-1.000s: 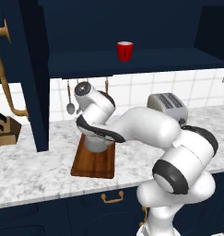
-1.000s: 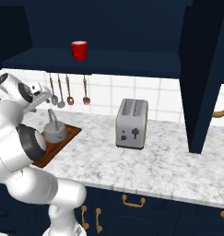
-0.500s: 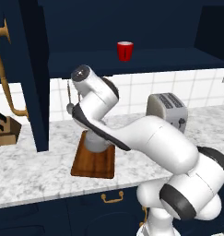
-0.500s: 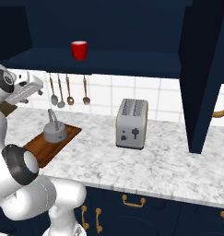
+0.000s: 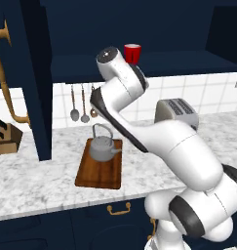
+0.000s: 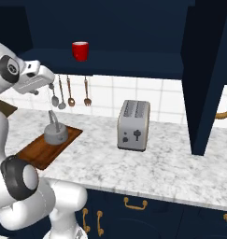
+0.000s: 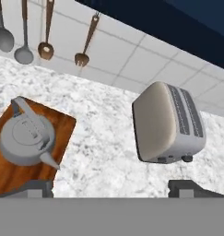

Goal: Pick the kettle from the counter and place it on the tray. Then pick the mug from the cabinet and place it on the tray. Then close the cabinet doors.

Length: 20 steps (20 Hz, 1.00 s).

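two dark fingertips of the gripper (image 7: 111,188) stand far apart at the bottom of the hand view, spread about as wide as they go, with nothing between them and nothing touched. below them lie bare counter (image 7: 104,152), the near corner of the tray (image 7: 62,124) and the toaster (image 7: 168,124).

the kettle (image 5: 103,145) sits upright on the tray (image 5: 100,168), toward its far end, wire handle arched over the lid; in the right base view the kettle (image 6: 55,133) rests on the brown board (image 6: 38,151) the same way, free of the arm. the mug (image 5: 132,52) stands on the shelf of the cabinet (image 5: 188,61), partly behind the arm's wrist in the left base view, and plain in the right base view, where the mug (image 6: 80,50) sits alone on the navy shelf. both cabinet doors (image 5: 34,73) hang open; the other door (image 6: 203,74) juts out at the right in the right base view. utensils (image 6: 70,91) hang on the tiled wall under the shelf, and a knife block (image 5: 5,136) sits at the far left of the counter.

compared with a second ago, the hand has risen from low over the kettle and tray to shelf height, still short of the mug. the kettle, then hidden under the hand in the left base view, now shows in full. kettle, tray, mug and toaster have not shifted.
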Tool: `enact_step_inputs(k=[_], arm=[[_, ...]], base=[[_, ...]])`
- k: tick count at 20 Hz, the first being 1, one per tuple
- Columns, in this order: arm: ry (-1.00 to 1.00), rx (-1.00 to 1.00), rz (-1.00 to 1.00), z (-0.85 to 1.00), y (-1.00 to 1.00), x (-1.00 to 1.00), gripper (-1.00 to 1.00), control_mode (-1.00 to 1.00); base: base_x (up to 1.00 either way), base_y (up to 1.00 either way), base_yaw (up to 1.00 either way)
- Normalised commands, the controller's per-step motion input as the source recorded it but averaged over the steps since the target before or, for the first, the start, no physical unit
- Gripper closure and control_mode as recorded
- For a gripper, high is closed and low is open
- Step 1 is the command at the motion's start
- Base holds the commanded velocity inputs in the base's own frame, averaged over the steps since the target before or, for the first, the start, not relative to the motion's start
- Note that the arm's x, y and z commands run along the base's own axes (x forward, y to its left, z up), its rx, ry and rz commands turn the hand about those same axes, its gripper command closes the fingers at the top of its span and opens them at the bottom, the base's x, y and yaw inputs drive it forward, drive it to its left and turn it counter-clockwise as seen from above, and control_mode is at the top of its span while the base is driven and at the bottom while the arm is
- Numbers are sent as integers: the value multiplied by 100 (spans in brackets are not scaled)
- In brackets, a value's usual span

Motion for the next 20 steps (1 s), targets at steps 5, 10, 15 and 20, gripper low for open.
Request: enact_step_inputs(k=[5,10,15,20], arm=[[-12,14,-33,54,-49,47,-100,-100],[-5,28,-39,79,-36,51,-100,-100],[-18,19,-31,50,-8,22,-100,-100],[-36,3,-18,0,-3,41,-100,-100]], base=[[0,0,0],[0,0,0],[0,0,0],[0,0,0]])
